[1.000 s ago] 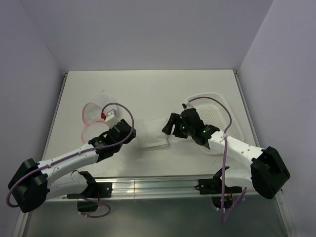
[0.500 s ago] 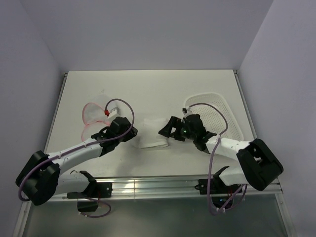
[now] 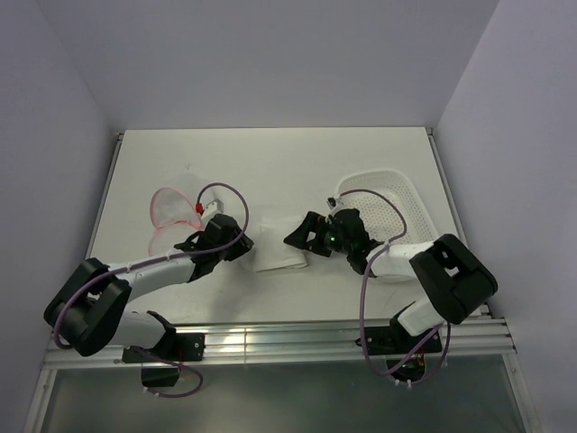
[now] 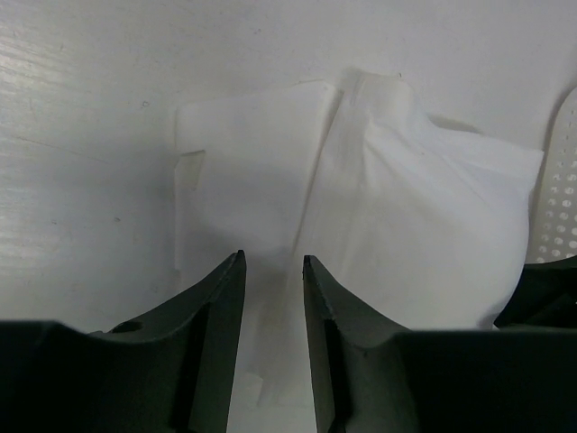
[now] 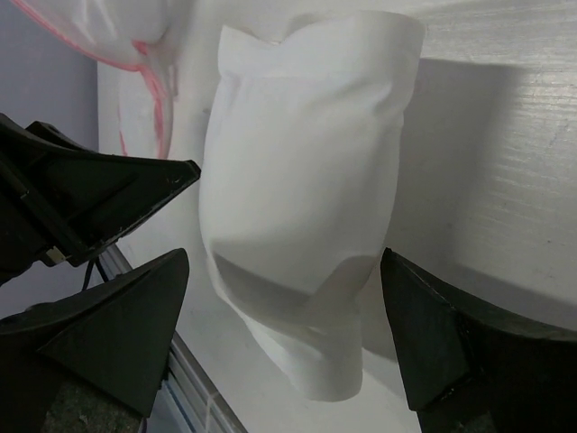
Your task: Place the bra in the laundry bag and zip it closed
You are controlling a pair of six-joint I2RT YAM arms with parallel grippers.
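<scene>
**A:** What sits farthest left on the table (image 3: 270, 158)?

**B:** The laundry bag (image 3: 168, 209). It is translucent mesh with pink rims, lying near the table's left edge.

**A:** And just right of it?

**B:** The left gripper (image 3: 242, 245). Its wrist and forearm lie between the bag and the bra, so they block the straight path from one to the other.

**A:** How do its fingers stand?

**B:** A little apart, with a narrow gap, pointing at the bra's left edge. In the wrist view white fabric shows through the gap, and I see nothing clamped.

**A:** Where is the bra?

**B:** The bra (image 3: 278, 245) lies on the table as a folded white bundle between the two grippers. It is outside the bag and not touching it.

**A:** And the right side?

**B:** The right gripper (image 3: 296, 236) is at the bra's right end with its fingers spread wide. In its wrist view one finger shows on each side of the fabric, and it holds nothing.

**A:** Anything beyond it?

**B:** A white perforated basket (image 3: 416, 194) stands near the table's right edge. The right arm lies across its near side, and a purple cable (image 3: 388, 197) arches over it.
</scene>
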